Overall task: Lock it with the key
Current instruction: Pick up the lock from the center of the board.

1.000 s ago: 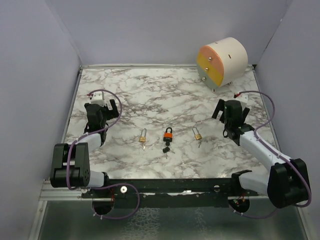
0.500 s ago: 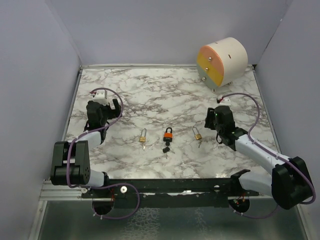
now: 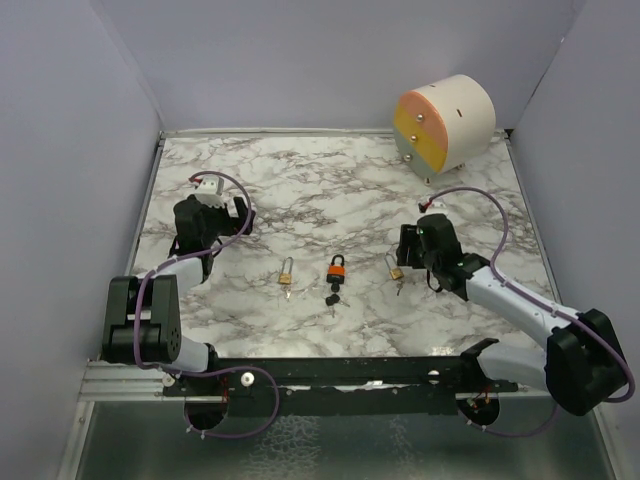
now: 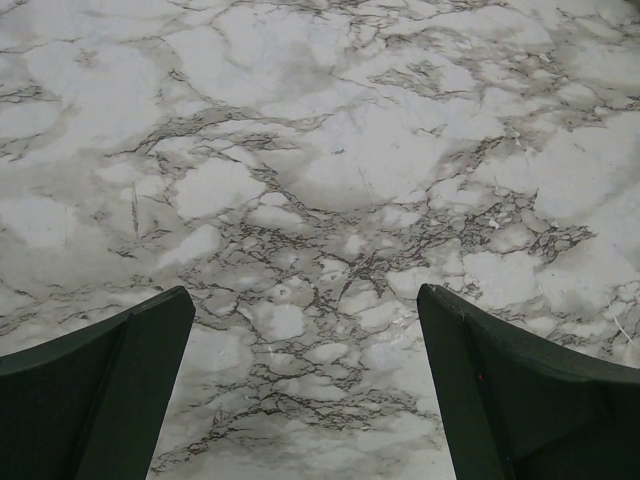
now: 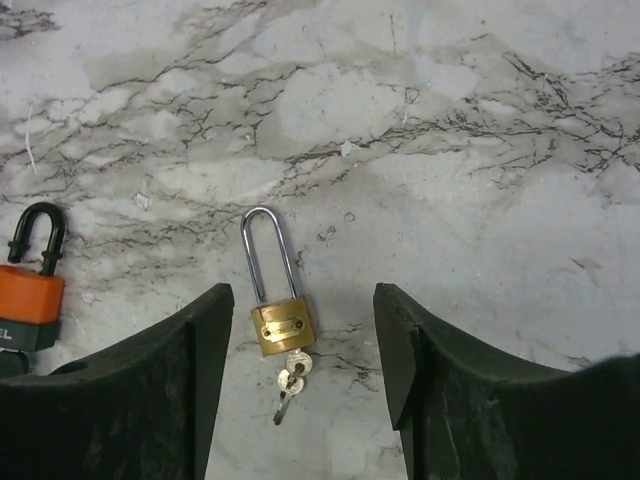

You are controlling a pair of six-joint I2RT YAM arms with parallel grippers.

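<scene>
Right tool (image 5: 303,300) open above small brass padlock with long steel shackle (image 5: 278,325), flat on white marble tabletop (image 5: 500,200); descend straight, pinch brass body only, leaving small silver key (image 5: 290,380) in its base free for open left tool (image 4: 305,295), well apart.

Right end effector (image 3: 404,244) has swung left above the right-hand brass padlock (image 5: 278,325).

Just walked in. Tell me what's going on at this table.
The right gripper, open, hovers over a small brass padlock with a long steel shackle on the white marble table. The small keys sit at the padlock's base. Nothing is gripped yet. The left gripper is open over bare marble at the left. An orange padlock and a second brass padlock lie untouched.
</scene>
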